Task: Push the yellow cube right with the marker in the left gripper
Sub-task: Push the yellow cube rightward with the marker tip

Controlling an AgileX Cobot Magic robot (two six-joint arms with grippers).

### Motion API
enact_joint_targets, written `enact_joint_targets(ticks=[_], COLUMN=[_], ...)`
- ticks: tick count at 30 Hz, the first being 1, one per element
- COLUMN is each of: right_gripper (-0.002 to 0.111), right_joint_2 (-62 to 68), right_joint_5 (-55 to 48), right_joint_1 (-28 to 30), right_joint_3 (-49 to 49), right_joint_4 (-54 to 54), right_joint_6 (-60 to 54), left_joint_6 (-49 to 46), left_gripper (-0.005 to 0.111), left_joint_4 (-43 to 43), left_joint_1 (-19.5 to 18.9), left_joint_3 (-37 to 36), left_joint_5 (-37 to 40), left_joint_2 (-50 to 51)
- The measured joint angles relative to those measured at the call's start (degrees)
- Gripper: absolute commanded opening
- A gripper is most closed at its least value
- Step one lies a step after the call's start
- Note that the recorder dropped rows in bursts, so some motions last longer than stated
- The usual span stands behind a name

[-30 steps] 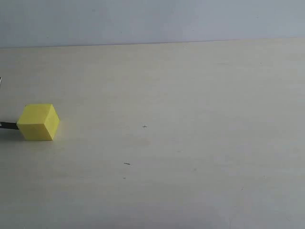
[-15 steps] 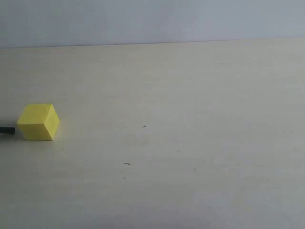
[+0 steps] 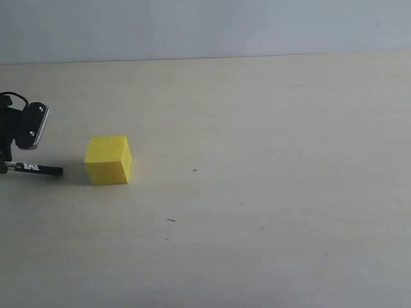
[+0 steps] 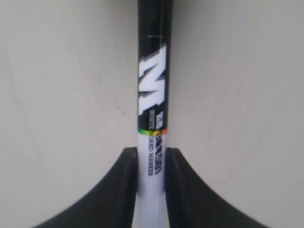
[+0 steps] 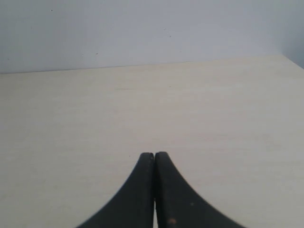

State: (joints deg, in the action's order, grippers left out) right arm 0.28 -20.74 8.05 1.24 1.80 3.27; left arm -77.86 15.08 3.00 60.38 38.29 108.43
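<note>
The yellow cube (image 3: 108,160) rests on the pale table (image 3: 257,192), left of the middle in the exterior view. Left of it lies the marker (image 3: 37,169), held level just above the table with its black end pointing at the cube; a small gap separates the two. My left gripper (image 3: 5,162) enters from the left edge. In the left wrist view the left gripper (image 4: 152,159) is shut on the white barrel of the marker (image 4: 152,95). The cube is out of that view. My right gripper (image 5: 154,155) is shut on nothing, and it does not appear in the exterior view.
The table (image 5: 213,118) is bare apart from a few tiny dark specks (image 3: 171,220). A pale wall (image 3: 205,25) rises behind the table's far edge.
The cube has slid right by roughly its own width. The left gripper and more of the marker have come into the exterior view from the left.
</note>
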Motion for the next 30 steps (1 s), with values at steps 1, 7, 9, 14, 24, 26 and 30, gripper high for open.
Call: enact_joint_targets(ticks=[1,7,9,14,24,26,30], right_gripper=[0.0,0.0,0.0,0.0,0.0,0.0,0.0], right_joint_2=[0.0,0.0,0.0,0.0,0.0,0.0,0.0], right_joint_5=[0.0,0.0,0.0,0.0,0.0,0.0,0.0], right_joint_1=[0.0,0.1,0.1,0.1,0.1,0.1,0.1], right_joint_3=[0.0,0.0,0.0,0.0,0.0,0.0,0.0], right_joint_4=[0.0,0.0,0.0,0.0,0.0,0.0,0.0], right_joint_6=[0.0,0.0,0.0,0.0,0.0,0.0,0.0], left_joint_6=[1.1,2.7,2.8,2.9,13.9,14.3,14.5], left_gripper=[0.0,0.0,0.0,0.0,0.0,0.0,0.0], left_joint_4=[0.9,1.7,1.5,-4.2,-1.6,-1.1,-2.4], left_joint_1=[-0.5,-1.7,-0.6,5.4,11.0,10.4,13.3], left_joint_3=[0.0,0.0,0.0,0.0,0.0,0.0,0.0], left_joint_5=[0.4,0.9,0.8,-2.4,-2.5,-1.1,-1.1], left_joint_2=[0.0,-0.4,-0.4,-0.4,-1.5,-1.5,-1.5])
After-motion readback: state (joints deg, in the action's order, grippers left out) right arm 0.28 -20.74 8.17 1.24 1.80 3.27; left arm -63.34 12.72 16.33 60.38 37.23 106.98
